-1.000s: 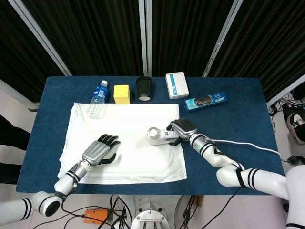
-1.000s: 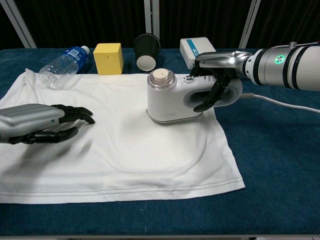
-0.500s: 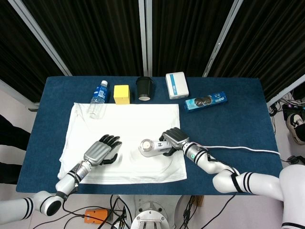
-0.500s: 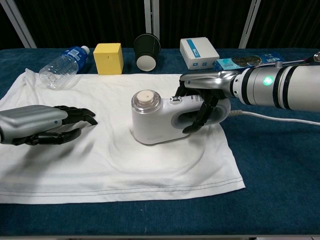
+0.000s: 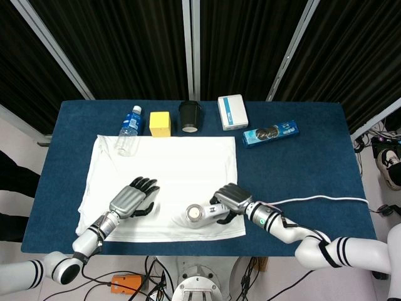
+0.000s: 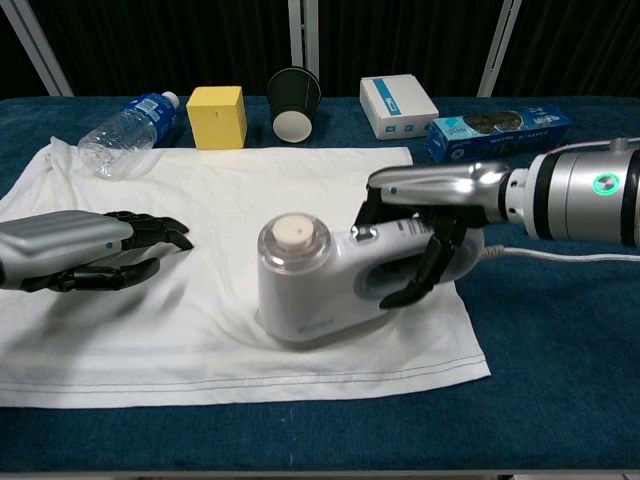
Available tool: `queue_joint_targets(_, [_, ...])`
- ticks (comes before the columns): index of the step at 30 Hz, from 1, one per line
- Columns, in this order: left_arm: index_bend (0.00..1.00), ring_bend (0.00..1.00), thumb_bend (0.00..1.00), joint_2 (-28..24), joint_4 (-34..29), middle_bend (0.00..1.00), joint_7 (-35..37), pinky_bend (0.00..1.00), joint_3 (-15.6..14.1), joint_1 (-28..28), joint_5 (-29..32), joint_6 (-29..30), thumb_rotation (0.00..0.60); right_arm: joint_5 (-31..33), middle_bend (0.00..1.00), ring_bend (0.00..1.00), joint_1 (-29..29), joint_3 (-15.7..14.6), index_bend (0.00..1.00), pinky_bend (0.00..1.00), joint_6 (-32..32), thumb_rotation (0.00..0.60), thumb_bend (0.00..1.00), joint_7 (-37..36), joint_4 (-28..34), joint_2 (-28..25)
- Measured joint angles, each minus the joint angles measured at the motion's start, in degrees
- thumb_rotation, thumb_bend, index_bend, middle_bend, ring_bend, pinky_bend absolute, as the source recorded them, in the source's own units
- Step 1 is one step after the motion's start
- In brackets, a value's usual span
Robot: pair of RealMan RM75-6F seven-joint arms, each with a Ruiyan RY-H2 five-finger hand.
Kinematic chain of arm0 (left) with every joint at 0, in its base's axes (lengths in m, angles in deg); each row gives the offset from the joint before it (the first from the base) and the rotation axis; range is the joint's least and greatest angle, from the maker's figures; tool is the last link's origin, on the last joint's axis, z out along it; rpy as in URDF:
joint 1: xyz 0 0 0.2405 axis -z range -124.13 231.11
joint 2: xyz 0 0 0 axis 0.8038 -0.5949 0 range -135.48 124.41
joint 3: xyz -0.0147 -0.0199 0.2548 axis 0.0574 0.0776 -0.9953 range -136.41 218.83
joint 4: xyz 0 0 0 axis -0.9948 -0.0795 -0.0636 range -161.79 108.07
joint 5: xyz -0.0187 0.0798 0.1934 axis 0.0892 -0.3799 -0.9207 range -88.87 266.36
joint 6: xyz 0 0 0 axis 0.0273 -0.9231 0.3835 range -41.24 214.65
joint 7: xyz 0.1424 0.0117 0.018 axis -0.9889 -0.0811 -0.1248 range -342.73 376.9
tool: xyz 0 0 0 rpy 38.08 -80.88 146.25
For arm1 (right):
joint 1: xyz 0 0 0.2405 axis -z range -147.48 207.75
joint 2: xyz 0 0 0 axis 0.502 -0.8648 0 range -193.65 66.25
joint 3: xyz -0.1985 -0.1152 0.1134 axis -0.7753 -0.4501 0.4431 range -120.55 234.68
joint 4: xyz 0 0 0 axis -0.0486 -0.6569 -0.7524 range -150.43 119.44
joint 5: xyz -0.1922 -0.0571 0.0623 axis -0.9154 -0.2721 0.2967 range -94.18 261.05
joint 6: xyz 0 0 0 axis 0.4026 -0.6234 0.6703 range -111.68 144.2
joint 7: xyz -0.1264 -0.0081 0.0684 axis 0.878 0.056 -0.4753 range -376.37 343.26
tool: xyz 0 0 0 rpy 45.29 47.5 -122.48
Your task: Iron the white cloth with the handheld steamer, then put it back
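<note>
The white cloth [image 5: 169, 164] [image 6: 220, 200] lies spread on the blue table. A white handheld steamer [image 5: 198, 214] [image 6: 310, 285] stands on the cloth near its front edge. My right hand [image 5: 229, 199] [image 6: 430, 230] grips the steamer's handle from the right. A white cord [image 5: 313, 200] trails from it to the right. Above the cloth's left part, my left hand [image 5: 130, 199] [image 6: 75, 250] hovers palm down with its fingers curled slightly, holding nothing.
Along the table's far side stand a clear water bottle [image 5: 128, 128] lying on the cloth's corner, a yellow cube [image 5: 160, 123], a black cup [image 5: 190, 116], a white box [image 5: 232, 112] and a blue biscuit pack [image 5: 270, 133].
My right hand has drawn the steamer across the cloth toward the front edge and a little left. The left hand has stayed in place.
</note>
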Motion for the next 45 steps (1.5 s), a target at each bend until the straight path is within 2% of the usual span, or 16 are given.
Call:
queue_joint_targets(8, [0.11, 0.0, 0.42, -0.16, -0.21, 0.03, 0.02, 0.0, -0.16, 0.09, 0.09, 0.28, 0.0, 5.27, 0.94, 0.97, -0.65, 3.92, 1.0, 0.63, -0.17, 0.6, 0.35, -2.31, -11.43, 3.6])
queue_joint_targets(12, [0.11, 0.0, 0.42, -0.28, -0.49, 0.03, -0.17, 0.0, -0.23, 0.14, 0.11, 0.45, 0.0, 8.48, 0.94, 0.97, -1.56, 4.86, 1.0, 0.63, -2.01, 0.6, 0.35, -2.05, -17.25, 6.18])
queue_joint_targets(15, [0.11, 0.0, 0.42, -0.35, -0.65, 0.03, -0.27, 0.0, -0.31, 0.15, 0.18, 0.55, 0.0, 9.55, 0.94, 0.97, -1.99, 4.62, 1.0, 0.63, -3.81, 0.6, 0.35, -0.98, -18.53, 6.68])
queue_joint_targets(23, [0.11, 0.0, 0.42, -0.36, -0.69, 0.03, -0.18, 0.0, -0.36, 0.2, 0.28, 0.76, 0.0, 6.5, 0.94, 0.97, -0.2, 1.73, 1.0, 0.62, -3.36, 0.6, 0.35, -0.24, -13.13, 3.09])
queue_joint_targets(37, [0.11, 0.0, 0.42, -0.48, -0.96, 0.03, 0.14, 0.0, -0.34, 0.46, 0.25, 0.92, 0.0, -9.13, 0.94, 0.97, 5.39, -6.93, 1.0, 0.62, 3.86, 0.6, 0.35, -4.36, -0.62, -4.66])
queue_joint_targets(40, [0.11, 0.0, 0.42, -0.55, -0.98, 0.03, 0.04, 0.0, -0.35, 0.56, 0.28, 0.87, 0.0, -10.04, 0.94, 0.97, 6.07, -6.82, 1.0, 0.62, 6.26, 0.6, 0.35, -6.53, -0.07, -6.27])
queue_joint_targets(45, [0.11, 0.0, 0.42, -0.69, -0.97, 0.03, 0.02, 0.0, -0.23, 0.7, 0.49, 0.81, 0.0, -6.7, 0.94, 0.97, 5.93, -3.3, 1.0, 0.62, 7.03, 0.6, 0.35, -8.61, -3.62, -6.28])
